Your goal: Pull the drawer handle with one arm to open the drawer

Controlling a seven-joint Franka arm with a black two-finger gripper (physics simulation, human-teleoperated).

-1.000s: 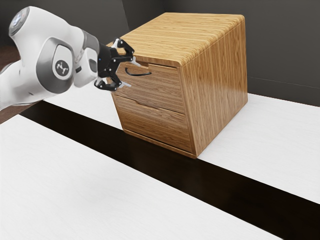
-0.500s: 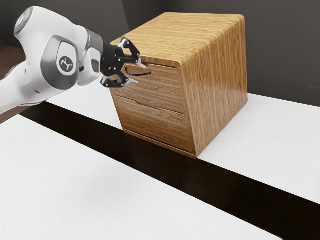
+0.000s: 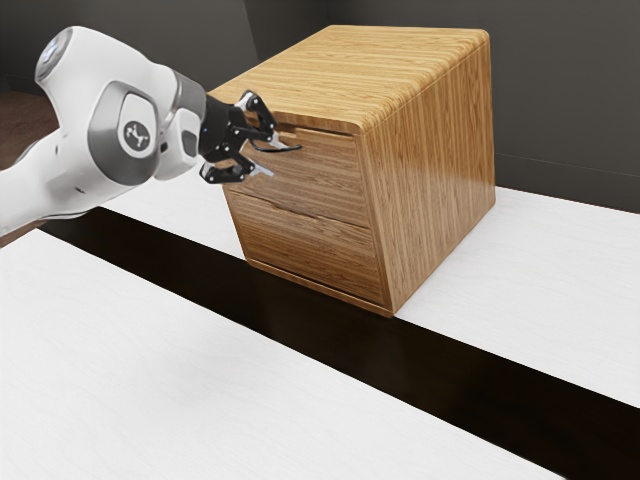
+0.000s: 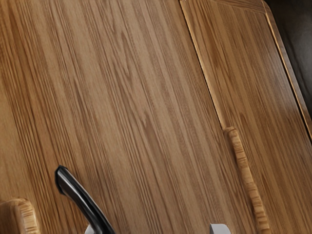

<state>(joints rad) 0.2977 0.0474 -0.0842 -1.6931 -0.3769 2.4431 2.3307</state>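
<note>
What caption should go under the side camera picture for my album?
The robot's open gripper at the black handle of the top drawer in a wooden cabinet.

One cabinet (image 3: 420, 150), two drawers (image 3: 310, 178) (image 3: 312, 245), one black handle (image 4: 78, 195)

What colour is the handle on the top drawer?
Black. The handle stands out against the striped wooden drawer front, clearest in the wrist view.

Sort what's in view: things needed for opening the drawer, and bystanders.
Needed: top drawer; its black handle; pincer, open at the handle.
Bystanders: lower drawer; cabinet body; white table; dark strip.
</note>
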